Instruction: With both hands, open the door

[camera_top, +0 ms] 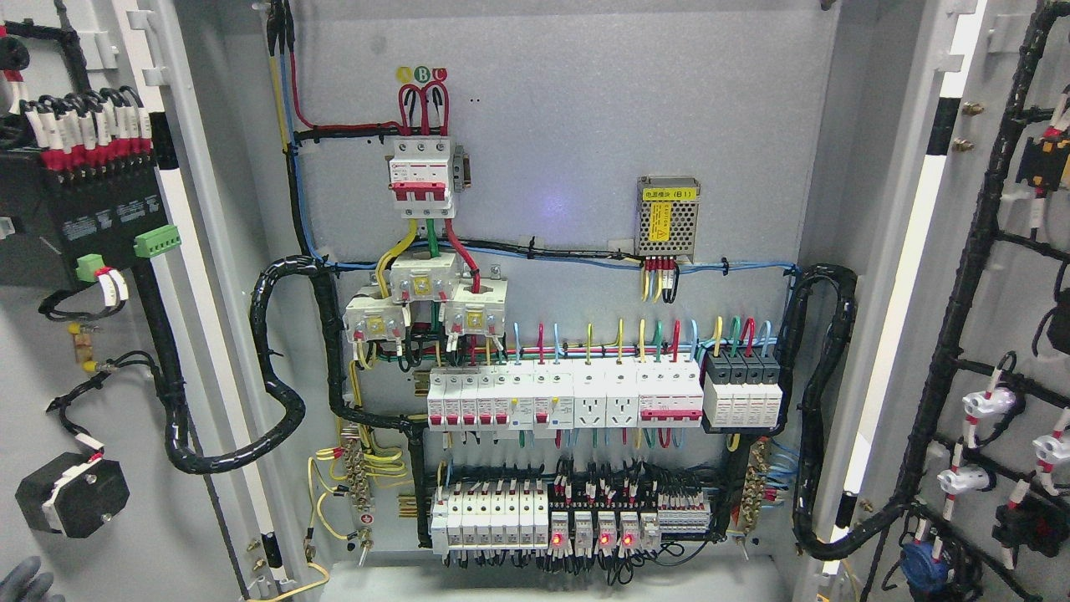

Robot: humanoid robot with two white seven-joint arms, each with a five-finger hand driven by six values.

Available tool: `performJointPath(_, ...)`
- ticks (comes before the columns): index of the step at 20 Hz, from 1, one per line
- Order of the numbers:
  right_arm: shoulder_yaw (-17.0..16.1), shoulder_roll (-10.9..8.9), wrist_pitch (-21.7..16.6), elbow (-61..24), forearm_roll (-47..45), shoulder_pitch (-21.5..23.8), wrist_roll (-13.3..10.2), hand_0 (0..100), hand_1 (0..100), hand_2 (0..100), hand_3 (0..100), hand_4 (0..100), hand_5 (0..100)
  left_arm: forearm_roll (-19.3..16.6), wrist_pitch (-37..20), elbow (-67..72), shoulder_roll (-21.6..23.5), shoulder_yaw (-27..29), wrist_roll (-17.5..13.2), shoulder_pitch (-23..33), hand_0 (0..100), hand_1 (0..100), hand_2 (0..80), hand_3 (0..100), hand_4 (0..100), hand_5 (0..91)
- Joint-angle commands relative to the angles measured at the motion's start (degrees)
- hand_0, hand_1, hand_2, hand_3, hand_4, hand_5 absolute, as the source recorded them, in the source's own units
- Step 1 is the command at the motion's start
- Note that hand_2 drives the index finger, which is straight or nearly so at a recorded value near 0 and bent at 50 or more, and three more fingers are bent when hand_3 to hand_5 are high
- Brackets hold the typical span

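Both tall doors point(125, 334) swung outward, upright; left hand point(25, 581) fingers' state unclear at corner

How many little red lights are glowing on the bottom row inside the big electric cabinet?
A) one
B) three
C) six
B: in the bottom row of the open electrical cabinet, three red indicator lights glow side by side on the small relay modules; the white breakers to their left show none.

Grey metal cabinet interior point(585, 125) filling the view, evenly lit, faint bluish glare point(547, 205)
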Motion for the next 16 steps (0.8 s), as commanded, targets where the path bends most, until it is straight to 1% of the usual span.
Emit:
performJointPath(1, -2.23, 2.25, 0.01, 2.67, 0.02, -0.03, -0.08, 19, 0, 0, 0, 0, 0, 1.46, 0.25, 2.37, 1.77, 5.71, 0.38, -0.91, 0, 0, 0.0, 0, 0, 0.0)
performJointPath(4, -2.85, 2.69, 0.01, 3.38, -0.07, -0.12, -0.08, 19, 0, 0, 0, 0, 0, 1.54, 0.25, 3.16, 2.12, 5.79, 0.38, -1.35, 0, 0, 0.0, 0, 0, 0.0)
performJointPath(8, -3.37, 2.69, 0.01, 3.47, -0.07, -0.12, -0.08, 19, 0, 0, 0, 0, 0, 2.68, 0.60, 5.26, 2.30, 5.79, 0.38, -2.40, 0, 0, 0.0, 0, 0, 0.0)
performJointPath(10, -3.64, 2.86, 0.01, 3.55, -0.07, -0.12, -0.08, 19, 0, 0, 0, 0, 0, 3.30, 1.82, 5.88, 2.74, 5.88, 0.38, -2.84, 0, 0, 0.0, 0, 0, 0.0)
performJointPath(12, -3.73, 3.48, 0.01, 3.56, 0.02, -0.12, -0.08, 19, 0, 0, 0, 0, 0, 4.53, 3.58, 6.24, 2.82, 6.23, 0.38, -3.54, 0, 0, 0.0, 0, 0, 0.0)
performJointPath(16, -3.55, 3.30, 0.01, 3.47, -0.07, -0.21, -0.08, 19, 0, 0, 0, 0, 0, 5.59, 4.29, 7.11, 3.35, 7.29, 0.38, -3.90, 0, 0, 0.0, 0, 0, 0.0)
